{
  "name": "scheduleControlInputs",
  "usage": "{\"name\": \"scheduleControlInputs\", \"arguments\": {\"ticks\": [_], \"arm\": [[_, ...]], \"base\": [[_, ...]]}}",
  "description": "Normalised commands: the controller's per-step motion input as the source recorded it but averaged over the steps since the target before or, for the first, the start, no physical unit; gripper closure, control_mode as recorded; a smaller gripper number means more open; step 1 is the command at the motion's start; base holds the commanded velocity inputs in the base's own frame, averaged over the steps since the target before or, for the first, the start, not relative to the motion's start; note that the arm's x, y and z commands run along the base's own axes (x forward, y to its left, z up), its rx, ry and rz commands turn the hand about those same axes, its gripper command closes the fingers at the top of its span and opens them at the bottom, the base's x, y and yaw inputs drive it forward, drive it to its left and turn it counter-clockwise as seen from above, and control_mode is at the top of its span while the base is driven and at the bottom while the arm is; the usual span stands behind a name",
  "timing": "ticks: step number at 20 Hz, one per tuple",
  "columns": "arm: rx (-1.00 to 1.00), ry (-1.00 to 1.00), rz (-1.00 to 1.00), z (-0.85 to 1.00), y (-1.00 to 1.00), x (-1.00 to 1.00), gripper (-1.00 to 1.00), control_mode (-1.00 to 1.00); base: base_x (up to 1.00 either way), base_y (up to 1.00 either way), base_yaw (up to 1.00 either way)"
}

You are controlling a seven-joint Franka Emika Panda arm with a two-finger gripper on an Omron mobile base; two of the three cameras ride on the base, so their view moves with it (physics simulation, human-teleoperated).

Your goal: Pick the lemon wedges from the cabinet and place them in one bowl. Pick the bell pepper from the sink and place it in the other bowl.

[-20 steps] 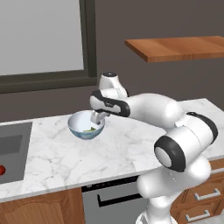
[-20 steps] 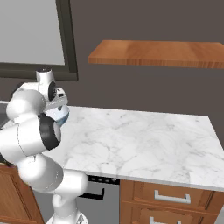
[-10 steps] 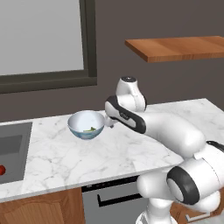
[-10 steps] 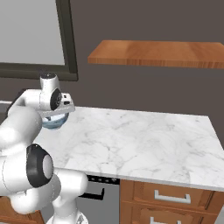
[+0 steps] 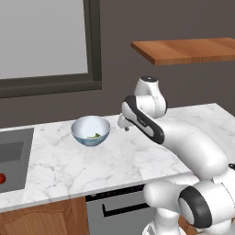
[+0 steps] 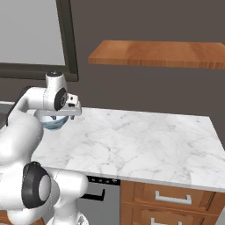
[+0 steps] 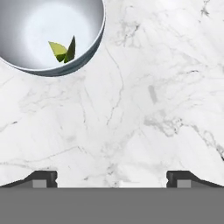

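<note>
One blue-grey streaked bowl [image 5: 85, 137] stands on the marble counter, and both yellow-green lemon wedges [image 5: 95, 136] lie inside it. In the hand view the bowl [image 7: 30, 22] is at the upper left with the lemon wedges [image 7: 63, 50] touching each other. My gripper [image 5: 125, 127] hangs just right of the bowl over bare marble; it [image 7: 111, 178] is open and holds nothing. The red bell pepper [image 5: 2, 178] lies in the dark sink [image 5: 13, 156] at the far left. The reddish-brown cabinet shelf [image 5: 183, 49] hangs on the wall at upper right. The other bowl is out of view.
The white marble counter [image 6: 145, 140] stretches wide to the right of the bowl [image 6: 55, 123]. A dark-framed window [image 5: 46, 41] sits behind the sink. Wooden drawers [image 6: 171, 202] and a dishwasher front [image 5: 114, 211] lie below the counter edge.
My arm has swung right: the gripper was over the bowl a second ago and now hangs beside its right rim. The bowl and the wedges have stayed put.
</note>
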Motion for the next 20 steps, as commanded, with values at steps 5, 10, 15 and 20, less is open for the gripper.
{"name": "scheduleControlInputs", "arguments": {"ticks": [5,10,15,20], "arm": [[0.06,0.02,-0.04,0.21,-0.21,-0.29,-1.00,-1.00],[0.00,-0.06,-0.02,-0.07,-0.14,-0.54,-1.00,-1.00],[0.00,0.00,-0.01,-0.03,-0.08,-0.13,-1.00,-1.00],[0.00,0.00,0.00,0.00,0.00,0.00,-1.00,-1.00]], "base": [[0.00,0.00,0.00],[0.00,0.00,0.00],[0.00,0.00,0.00],[0.00,0.00,0.00]]}}
